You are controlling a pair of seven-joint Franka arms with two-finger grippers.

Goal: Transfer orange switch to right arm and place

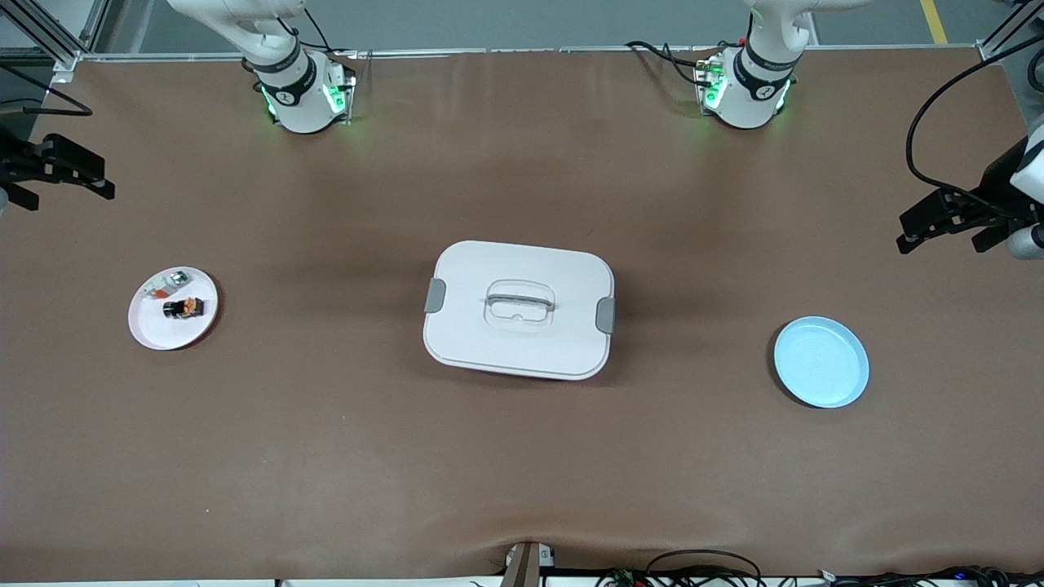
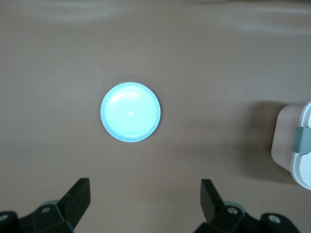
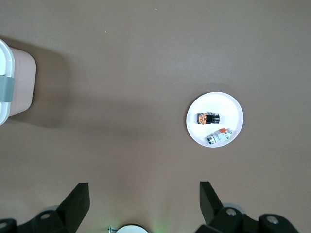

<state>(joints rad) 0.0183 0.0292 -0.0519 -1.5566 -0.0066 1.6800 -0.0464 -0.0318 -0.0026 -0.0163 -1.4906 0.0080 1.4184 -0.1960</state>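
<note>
The orange switch (image 1: 182,307), a tiny black block with an orange section, lies on a small white plate (image 1: 159,330) toward the right arm's end of the table. The right wrist view shows the switch (image 3: 208,118) on that plate (image 3: 228,108) too. My right gripper (image 1: 106,181) hangs open over the table edge at the right arm's end, well apart from the plate, its jaws wide with nothing between them (image 3: 143,187). My left gripper (image 1: 907,232) is open and holds nothing, high over the left arm's end of the table (image 2: 144,187).
A small whitish-clear part (image 1: 170,283) with red and green bits shares the white plate. A white lidded box (image 1: 519,308) with grey clasps stands mid-table. A light blue plate (image 1: 820,361) with nothing on it lies toward the left arm's end, also in the left wrist view (image 2: 130,111).
</note>
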